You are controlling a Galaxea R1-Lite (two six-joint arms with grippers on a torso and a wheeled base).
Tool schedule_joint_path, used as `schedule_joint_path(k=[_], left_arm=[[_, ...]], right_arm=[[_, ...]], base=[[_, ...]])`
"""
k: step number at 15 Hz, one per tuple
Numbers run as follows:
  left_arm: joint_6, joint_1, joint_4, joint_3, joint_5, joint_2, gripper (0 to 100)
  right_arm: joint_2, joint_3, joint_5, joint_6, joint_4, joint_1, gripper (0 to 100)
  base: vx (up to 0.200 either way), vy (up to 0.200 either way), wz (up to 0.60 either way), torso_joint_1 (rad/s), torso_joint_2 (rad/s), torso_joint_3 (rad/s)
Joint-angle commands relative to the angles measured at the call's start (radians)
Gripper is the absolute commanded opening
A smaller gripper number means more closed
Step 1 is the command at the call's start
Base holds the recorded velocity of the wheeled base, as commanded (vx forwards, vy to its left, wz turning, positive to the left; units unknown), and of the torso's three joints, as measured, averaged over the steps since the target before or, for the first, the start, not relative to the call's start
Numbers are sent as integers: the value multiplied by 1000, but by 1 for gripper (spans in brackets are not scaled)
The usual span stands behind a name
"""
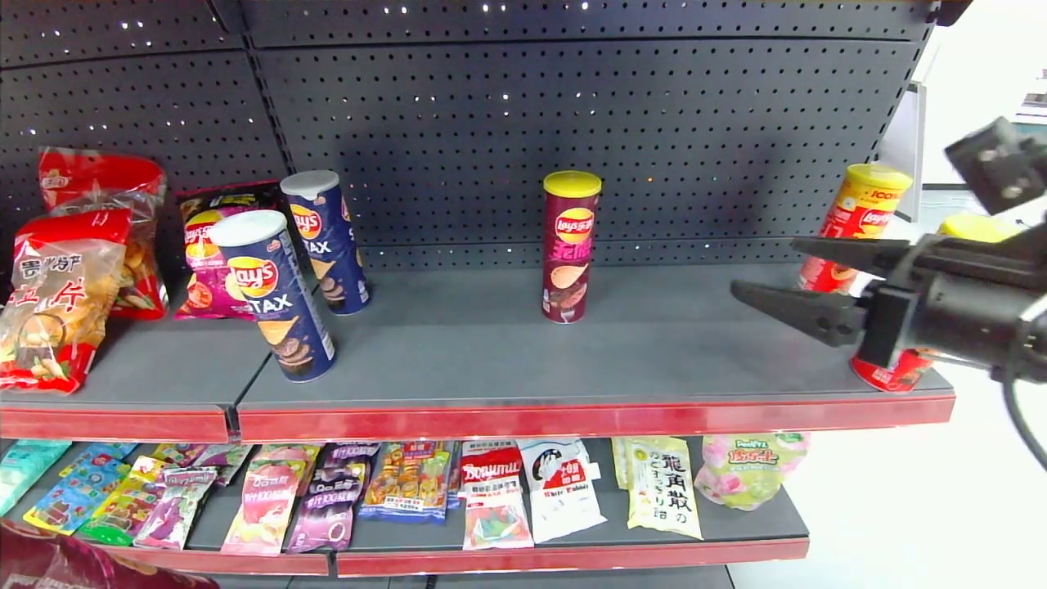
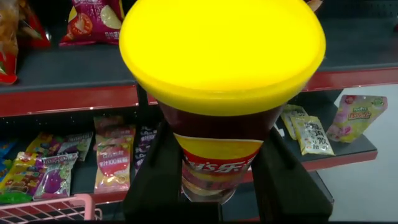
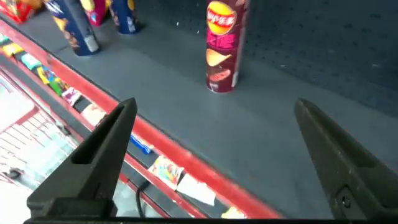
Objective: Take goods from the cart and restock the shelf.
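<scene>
My left gripper (image 2: pixel 208 190) is shut on a maroon chips can with a yellow lid (image 2: pixel 221 56), held upright in front of the shelf, below the red edge of the upper shelf (image 2: pixel 68 99). A matching maroon can (image 1: pixel 570 245) (image 3: pixel 222 46) stands alone mid-shelf. My right gripper (image 1: pixel 763 266) (image 3: pixel 214 109) hangs open and empty over the right part of the upper shelf (image 1: pixel 507 352), right of that can. Two red cans (image 1: pixel 859 217) with yellow lids stand at the shelf's right end, the nearer one (image 1: pixel 891 372) partly hidden behind my right arm.
Two blue cans (image 1: pixel 274 294) (image 1: pixel 327 241) and snack bags (image 1: pixel 57 303) occupy the shelf's left part. Bare shelf lies on both sides of the maroon can. Candy packets (image 1: pixel 491 491) line the lower shelf. The pink cart's rim (image 2: pixel 43 208) sits low at my left.
</scene>
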Motion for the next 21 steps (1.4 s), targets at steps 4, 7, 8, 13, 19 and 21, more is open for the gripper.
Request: schedule_joint_path(k=[4,7,8,13,19,21], left_arm=[[2,0,1,0,0,12,0],[5,2,1,-3,1,11,0],[5,2,1,-3,1,12,0],[5,2,1,-2,6,9,0],[5,2,1,0,6,9,0],[5,2,1,0,6,9,0]], right_arm=[[434,-275,0,-17,-65,35,100],[552,-422,0,-17,-65,38,100],[585,-462,0,-17,-65,39,100],[709,-607,-4,-15,-65,38,100],[798,-734,-9,-15,-63,39,100],[813,-755,-7,-14,-61,41,100]], base=[[0,0,0,0,0,0],[0,0,0,0,0,0],[0,0,0,0,0,0],[0,0,0,0,0,0],[0,0,0,0,0,0],[0,0,0,0,0,0]])
